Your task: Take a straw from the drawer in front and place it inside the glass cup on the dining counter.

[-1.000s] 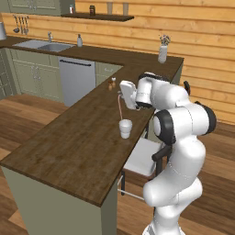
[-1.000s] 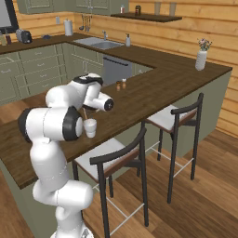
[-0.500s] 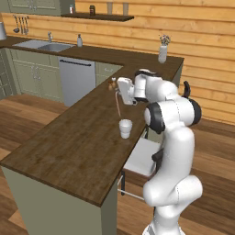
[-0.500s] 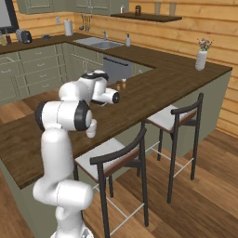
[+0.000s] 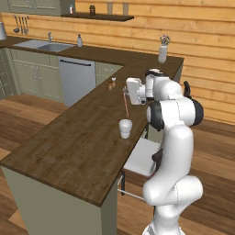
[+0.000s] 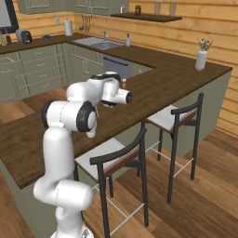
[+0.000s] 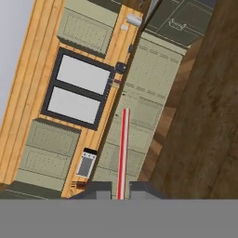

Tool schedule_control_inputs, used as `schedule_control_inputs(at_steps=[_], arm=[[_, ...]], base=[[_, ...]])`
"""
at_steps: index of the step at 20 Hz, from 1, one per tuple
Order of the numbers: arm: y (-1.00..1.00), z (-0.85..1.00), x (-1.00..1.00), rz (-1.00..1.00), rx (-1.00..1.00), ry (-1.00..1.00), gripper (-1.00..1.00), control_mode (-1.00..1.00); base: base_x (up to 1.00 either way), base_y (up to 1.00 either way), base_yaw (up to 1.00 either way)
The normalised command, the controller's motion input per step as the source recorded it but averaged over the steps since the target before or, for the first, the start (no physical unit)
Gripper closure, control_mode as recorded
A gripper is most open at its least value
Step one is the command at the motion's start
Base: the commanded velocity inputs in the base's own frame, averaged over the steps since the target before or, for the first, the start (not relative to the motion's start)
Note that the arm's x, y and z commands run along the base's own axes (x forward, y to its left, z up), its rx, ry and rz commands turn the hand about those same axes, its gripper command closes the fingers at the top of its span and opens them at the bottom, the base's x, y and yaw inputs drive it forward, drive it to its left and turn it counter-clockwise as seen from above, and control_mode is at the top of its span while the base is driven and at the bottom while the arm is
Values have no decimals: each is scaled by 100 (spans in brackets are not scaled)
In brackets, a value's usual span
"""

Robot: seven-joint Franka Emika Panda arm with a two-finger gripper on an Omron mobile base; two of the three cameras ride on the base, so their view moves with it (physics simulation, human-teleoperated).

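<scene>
With the hand swung up and rolled sideways since a second ago, gripper (image 5: 125, 91) clamped on thin reddish-pink straw (image 5: 125, 104), hanging slantwise just above small whitish glass cup (image 5: 125, 128) below on dark wood surface (image 5: 78, 137); insertion seemingly next.

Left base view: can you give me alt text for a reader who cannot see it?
The white arm's gripper holds a thin reddish straw that slants down toward a small whitish glass cup standing on the dark wood dining counter. A white flower vase stands at the counter's far end.
</scene>
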Motion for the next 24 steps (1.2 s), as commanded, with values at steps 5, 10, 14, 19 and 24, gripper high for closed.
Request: schedule_control_inputs(at_steps=[5,10,14,19,24], arm=[[0,0,-69,3,0,0,100,-100],[7,0,-43,0,0,0,100,-100],[28,2,5,0,0,0,100,-100],[6,13,30,0,0,0,100,-100],[-12,20,45,1,6,0,100,-100]], base=[[0,0,0],[0,0,0],[0,0,0],[0,0,0],[0,0,0]])
